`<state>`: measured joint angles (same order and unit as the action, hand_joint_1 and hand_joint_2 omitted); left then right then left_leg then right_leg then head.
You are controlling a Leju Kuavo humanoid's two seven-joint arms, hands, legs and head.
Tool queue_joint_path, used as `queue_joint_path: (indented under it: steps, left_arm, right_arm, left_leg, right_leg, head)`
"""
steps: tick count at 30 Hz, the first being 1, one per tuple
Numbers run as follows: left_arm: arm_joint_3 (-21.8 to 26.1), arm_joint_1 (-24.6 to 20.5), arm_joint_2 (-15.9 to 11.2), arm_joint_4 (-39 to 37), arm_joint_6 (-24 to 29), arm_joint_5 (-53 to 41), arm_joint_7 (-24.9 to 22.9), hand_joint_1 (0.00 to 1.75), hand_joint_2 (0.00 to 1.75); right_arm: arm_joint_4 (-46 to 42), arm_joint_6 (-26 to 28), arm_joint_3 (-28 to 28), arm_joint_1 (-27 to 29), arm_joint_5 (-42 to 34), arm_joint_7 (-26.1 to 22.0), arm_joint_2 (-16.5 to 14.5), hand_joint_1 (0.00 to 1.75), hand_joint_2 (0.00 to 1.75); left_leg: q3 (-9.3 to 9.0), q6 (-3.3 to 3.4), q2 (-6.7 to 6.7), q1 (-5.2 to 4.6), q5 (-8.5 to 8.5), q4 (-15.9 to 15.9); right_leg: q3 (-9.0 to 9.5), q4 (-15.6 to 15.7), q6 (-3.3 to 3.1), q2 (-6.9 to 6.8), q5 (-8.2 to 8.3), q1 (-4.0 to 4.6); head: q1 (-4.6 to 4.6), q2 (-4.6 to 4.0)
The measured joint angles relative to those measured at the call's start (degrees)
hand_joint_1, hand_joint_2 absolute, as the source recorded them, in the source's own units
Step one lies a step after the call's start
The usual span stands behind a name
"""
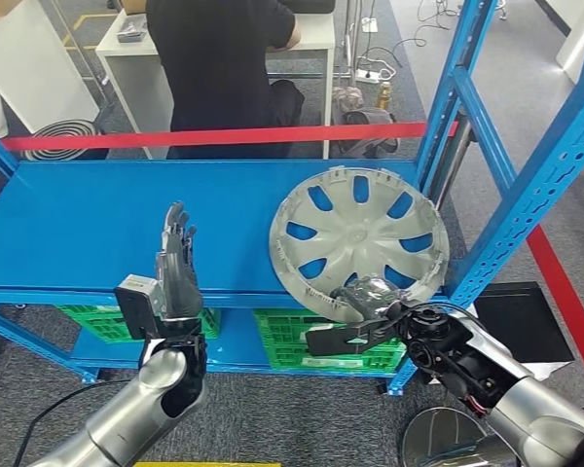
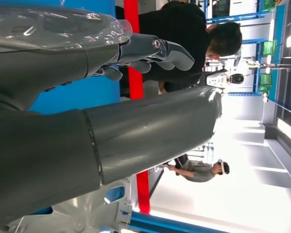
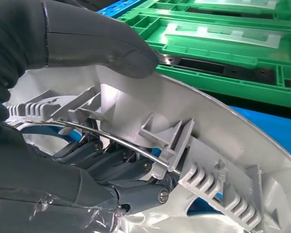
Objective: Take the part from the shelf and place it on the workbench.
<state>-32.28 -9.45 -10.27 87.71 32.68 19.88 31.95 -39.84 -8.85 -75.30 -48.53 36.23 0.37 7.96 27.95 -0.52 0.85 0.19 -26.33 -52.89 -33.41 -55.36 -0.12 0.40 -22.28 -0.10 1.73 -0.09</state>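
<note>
— Hubcap (image 1: 359,236)?
— On the blue shelf (image 1: 91,224), near edge pinched by the right hand (image 1: 362,309): thumb outside the rim, fingers (image 3: 111,162) inside the upturned hollow.
— Left hand (image 1: 177,272)?
— Fingers straight, holding nothing.

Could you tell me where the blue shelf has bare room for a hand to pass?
The blue metal shelf is bare from its left end across to the silver plastic wheel cover; the left hand hovers open there. The right end is crowded: the cover fills it up to the blue upright, with the right hand gripping its near rim.
</note>
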Motion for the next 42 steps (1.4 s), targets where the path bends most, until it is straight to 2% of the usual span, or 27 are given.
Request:
queue_joint_path:
  steps: [9,18,42]
  left_arm:
    - [0.0,0.86,-0.04,0.12,0.18,-0.43,0.01,0.0,0.0]
    - [0.0,1.13,-0.28,0.35,0.11,-0.78,0.01,0.0,0.0]
    - [0.0,0.89,-0.26,0.46,0.07,-1.11,-0.51,0.0,0.0]
  right_arm:
    - [-2.92,1.9,2.78,0.91,-1.77,0.79,0.1,1.75,1.75]
    - [-10.86,4.62,6.65,2.55,-3.98,2.08,1.09,1.75,1.75]
    - [-27.32,8.49,14.54,6.34,-3.19,2.72,4.51,1.75,1.75]
  left_leg:
    - [0.31,0.01,0.13,0.0,0.01,-0.12]
    - [0.48,0.02,0.05,0.0,-0.01,-0.19]
    - [0.54,0.01,-0.29,0.02,-0.01,-0.18]
  right_leg:
    - [-0.21,0.0,0.0,-0.1,0.0,0.0]
    - [-0.41,0.01,0.01,-0.03,0.0,0.0]
    - [-0.59,0.01,0.04,0.27,0.06,0.06]
  head:
    - [-0.01,0.0]
    - [-0.01,0.0]
    - [-0.01,0.0]
